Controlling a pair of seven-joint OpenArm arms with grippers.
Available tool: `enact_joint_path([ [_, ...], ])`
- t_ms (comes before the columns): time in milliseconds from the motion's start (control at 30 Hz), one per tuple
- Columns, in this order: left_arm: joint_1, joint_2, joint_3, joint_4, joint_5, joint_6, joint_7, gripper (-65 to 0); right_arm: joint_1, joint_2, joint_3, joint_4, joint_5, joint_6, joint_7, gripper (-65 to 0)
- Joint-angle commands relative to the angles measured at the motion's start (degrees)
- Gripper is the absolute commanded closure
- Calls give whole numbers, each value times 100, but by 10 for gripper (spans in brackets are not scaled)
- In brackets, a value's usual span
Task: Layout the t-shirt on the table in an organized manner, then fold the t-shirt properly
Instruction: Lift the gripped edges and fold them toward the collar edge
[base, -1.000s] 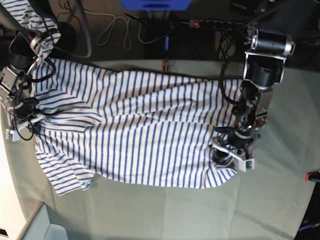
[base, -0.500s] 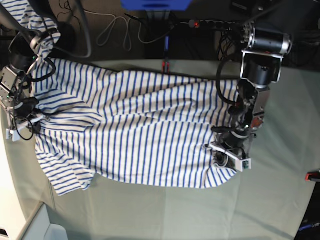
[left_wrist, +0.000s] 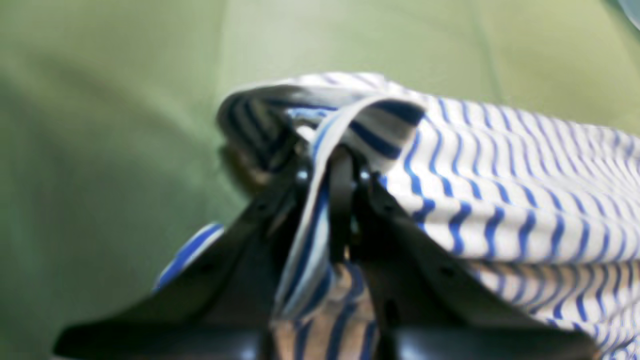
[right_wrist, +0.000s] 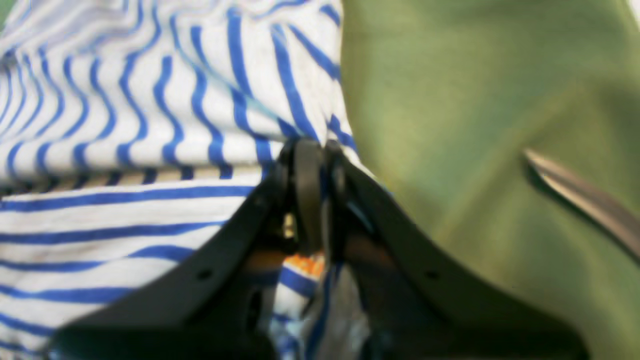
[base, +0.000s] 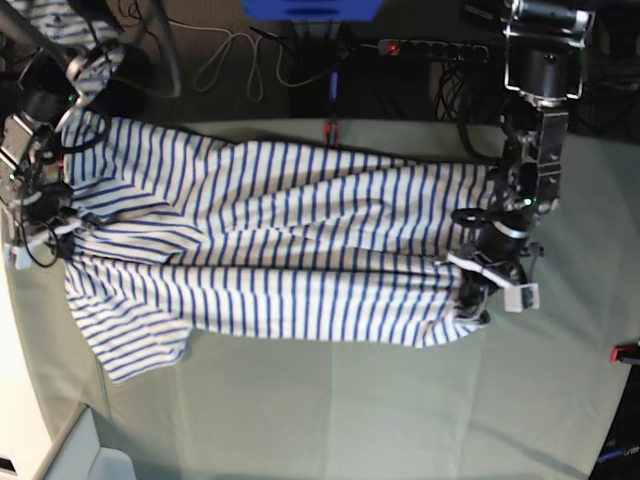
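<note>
Starting with the base view: the t-shirt (base: 280, 260) lies stretched lengthwise across the bench (base: 330, 420), striped body fairly flat, one sleeve spread toward the near-left corner. The left end effector (base: 485, 290) sits at the shirt's right-hand end, the right end effector (base: 45, 225) at its left-hand end, where the cloth bunches. A small red clamp (base: 328, 130) sits on the far bench edge.

Left wrist view: the left end effector (left_wrist: 332, 175) has its jaws pressed together on a fold of striped fabric; the t-shirt (left_wrist: 500, 200) hem curls over the fingertips, green bench (left_wrist: 100, 100) beyond.

Right wrist view, blurred: the right end effector (right_wrist: 312, 165) is likewise pinched shut on the t-shirt (right_wrist: 150, 125) edge, with bare bench (right_wrist: 475, 100) alongside it.
</note>
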Motion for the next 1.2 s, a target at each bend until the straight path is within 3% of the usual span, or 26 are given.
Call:
enact_joint_path([
  [0, -16, -67, -215, 215, -5, 81, -234, -1, -36, 114, 33, 298, 266, -64, 173, 0],
  [100, 80, -32, -426, 338, -5, 72, -234, -1, -282, 0, 24, 887, 574, -64, 164, 0],
  [433, 749, -41, -470, 1103, -5, 72, -234, -1, -1091, -449, 59, 2082, 679, -64, 164, 0],
  [567, 1039, -50, -470, 1129, -5, 72, -234, -1, -1425, -466, 33, 2153, 969, -64, 164, 0],
  [1000, 1513, -41, -426, 1077, -5, 72, -226, -7, -1645, -457, 15, 2135, 960, -64, 112, 0],
  [1067, 1628, -67, -426, 1121, -14, 63, -226, -45, -1645, -457, 15, 2135, 960, -64, 112, -18],
  [1167, 1786, -67, -444, 1147, -14, 63, -217, -193, -1645, -457, 15, 2144, 960, -64, 112, -115],
])
